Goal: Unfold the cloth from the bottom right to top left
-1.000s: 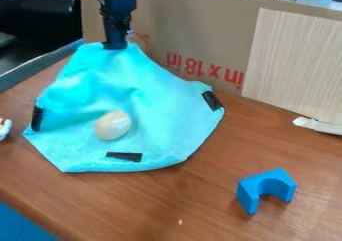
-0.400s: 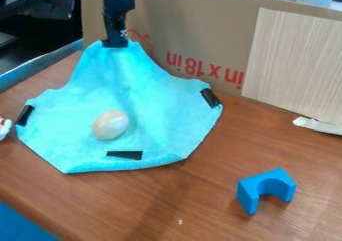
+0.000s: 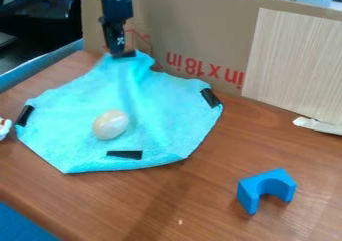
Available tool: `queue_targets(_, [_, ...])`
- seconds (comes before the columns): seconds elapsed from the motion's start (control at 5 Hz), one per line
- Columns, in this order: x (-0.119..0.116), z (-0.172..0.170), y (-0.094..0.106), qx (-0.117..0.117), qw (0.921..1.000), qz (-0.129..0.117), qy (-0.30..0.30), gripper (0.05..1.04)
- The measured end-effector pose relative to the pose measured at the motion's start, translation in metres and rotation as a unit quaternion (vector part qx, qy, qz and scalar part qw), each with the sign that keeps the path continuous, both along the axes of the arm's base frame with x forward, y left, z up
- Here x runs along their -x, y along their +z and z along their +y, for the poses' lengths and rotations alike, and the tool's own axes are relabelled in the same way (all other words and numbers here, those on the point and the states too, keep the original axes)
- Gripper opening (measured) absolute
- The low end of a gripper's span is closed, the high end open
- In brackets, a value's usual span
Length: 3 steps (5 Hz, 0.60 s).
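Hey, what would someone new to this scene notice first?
Probably the bright turquoise cloth spread over the left part of the wooden table, with a pale, egg-like object resting on it. Next, the black gripper at the cloth's far corner, in front of the cardboard. Then the blue arch-shaped block at the lower right.

The desk looks like wood, brown-grained, with a soft sheen. The cloth is matt and slightly fuzzy; its dark strips look smooth. The egg-shaped thing is smooth, faintly glossy. The blue block resembles smooth plastic. Along the desk's far edge stand matt cardboard and a wood-look panel, finely streaked.
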State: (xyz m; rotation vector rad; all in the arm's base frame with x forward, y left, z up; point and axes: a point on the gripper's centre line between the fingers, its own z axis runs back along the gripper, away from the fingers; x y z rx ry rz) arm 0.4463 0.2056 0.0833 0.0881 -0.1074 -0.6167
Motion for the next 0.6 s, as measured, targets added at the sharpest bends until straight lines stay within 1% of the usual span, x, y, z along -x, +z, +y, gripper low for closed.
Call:
queue_targets(0.2, [0.004,-0.003,-0.007,0.019,0.9998,-0.004,0.000,0.757])
queue_targets(0.4, [0.007,-0.013,0.007,0.029,0.9988,-0.039,-0.007,0.982])
queue_targets(0.6, [0.021,-0.020,0.031,0.039,0.9955,-0.086,-0.006,0.999])
